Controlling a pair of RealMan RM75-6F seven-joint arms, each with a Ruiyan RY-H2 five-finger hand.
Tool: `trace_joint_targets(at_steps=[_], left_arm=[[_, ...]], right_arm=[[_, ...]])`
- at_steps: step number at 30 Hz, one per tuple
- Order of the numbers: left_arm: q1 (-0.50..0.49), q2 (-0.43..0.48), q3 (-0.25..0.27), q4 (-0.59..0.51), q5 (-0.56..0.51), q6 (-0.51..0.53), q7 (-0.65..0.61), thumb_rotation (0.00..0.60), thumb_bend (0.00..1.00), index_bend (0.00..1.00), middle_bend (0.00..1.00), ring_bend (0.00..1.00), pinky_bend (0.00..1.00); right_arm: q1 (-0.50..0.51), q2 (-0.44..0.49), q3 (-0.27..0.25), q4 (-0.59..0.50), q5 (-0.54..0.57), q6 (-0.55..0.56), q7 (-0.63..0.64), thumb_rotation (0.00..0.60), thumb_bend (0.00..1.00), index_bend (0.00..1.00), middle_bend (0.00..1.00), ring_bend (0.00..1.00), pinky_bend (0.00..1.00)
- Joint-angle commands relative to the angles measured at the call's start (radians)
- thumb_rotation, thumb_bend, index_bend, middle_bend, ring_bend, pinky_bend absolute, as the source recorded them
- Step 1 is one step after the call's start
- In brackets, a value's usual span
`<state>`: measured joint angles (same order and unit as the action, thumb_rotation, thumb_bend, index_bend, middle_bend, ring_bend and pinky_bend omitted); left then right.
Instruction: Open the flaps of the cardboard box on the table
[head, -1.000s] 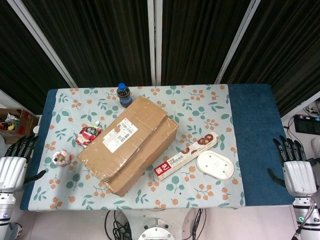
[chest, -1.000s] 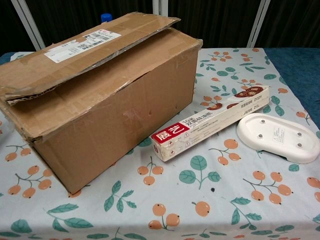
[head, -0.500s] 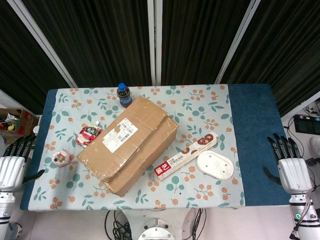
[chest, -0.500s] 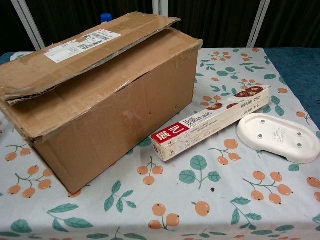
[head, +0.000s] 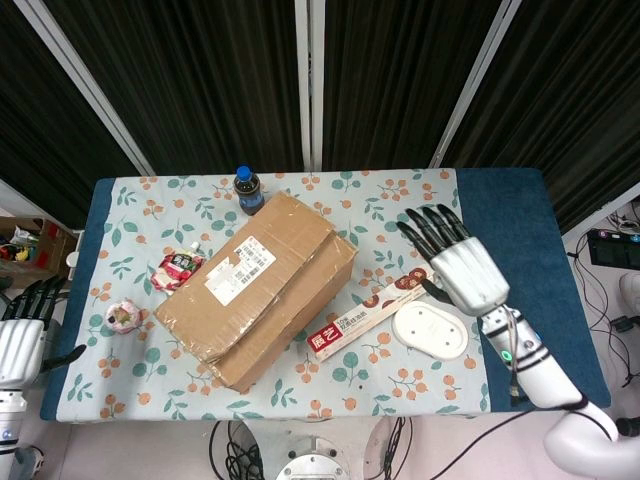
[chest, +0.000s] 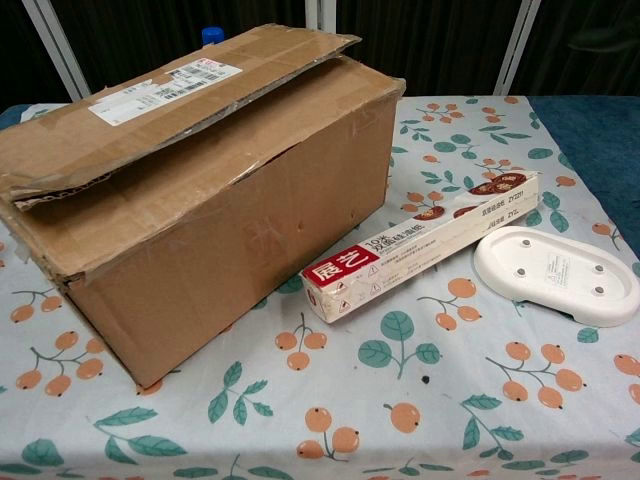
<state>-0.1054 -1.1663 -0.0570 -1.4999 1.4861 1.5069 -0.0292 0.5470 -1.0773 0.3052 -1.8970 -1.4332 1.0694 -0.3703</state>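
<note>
The brown cardboard box (head: 255, 288) lies diagonally in the middle of the table, its top flaps down, one with a white label slightly raised at its edge (chest: 190, 90). My right hand (head: 460, 265) hovers high over the table right of the box, fingers spread and holding nothing, above the long carton and white dish. My left hand (head: 22, 335) stays off the table's left edge, fingers apart and empty. Neither hand shows in the chest view.
A long red-and-white carton (head: 372, 313) and a white oval dish (head: 430, 331) lie right of the box. A blue-capped bottle (head: 247, 189) stands behind it. A red pouch (head: 179, 268) and a small pink item (head: 123, 316) sit to its left.
My right hand has swung up and in from the table's right edge to over the carton and dish. The left hand and the box have barely moved.
</note>
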Motion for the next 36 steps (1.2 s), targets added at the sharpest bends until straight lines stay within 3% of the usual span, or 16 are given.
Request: trace_joint_targets(at_steps=[1, 6, 14, 28, 36], left_arm=[[0.006, -0.001, 0.0, 0.009, -0.008, 0.002, -0.01, 0.589, 0.0, 0.08, 0.09, 0.08, 0.18], [0.016, 0.006, 0.0, 0.017, -0.013, 0.009, -0.023, 0.59, 0.0, 0.08, 0.09, 0.08, 0.18], [0.021, 0.015, -0.006, 0.02, -0.016, 0.013, -0.032, 0.589, 0.0, 0.08, 0.09, 0.08, 0.18], [0.026, 0.011, -0.008, 0.035, -0.021, 0.01, -0.046, 0.589, 0.0, 0.08, 0.09, 0.08, 0.18], [0.033, 0.015, -0.009, 0.043, -0.017, 0.019, -0.062, 0.59, 0.0, 0.08, 0.09, 0.08, 0.18]], right_arm=[[0.195, -0.073, 0.098, -0.028, 0.187, -0.16, -0.156, 0.6, 0.16, 0.0, 0.0, 0.0, 0.0], [0.356, -0.215, 0.09, 0.058, 0.29, -0.197, -0.329, 0.6, 0.12, 0.0, 0.0, 0.0, 0.0], [0.475, -0.338, 0.046, 0.164, 0.346, -0.212, -0.391, 0.6, 0.08, 0.0, 0.0, 0.0, 0.0], [0.582, -0.479, 0.013, 0.327, 0.364, -0.189, -0.375, 0.6, 0.09, 0.0, 0.0, 0.0, 0.0], [0.621, -0.582, 0.048, 0.476, 0.295, -0.139, -0.245, 0.6, 0.13, 0.0, 0.0, 0.0, 0.0]])
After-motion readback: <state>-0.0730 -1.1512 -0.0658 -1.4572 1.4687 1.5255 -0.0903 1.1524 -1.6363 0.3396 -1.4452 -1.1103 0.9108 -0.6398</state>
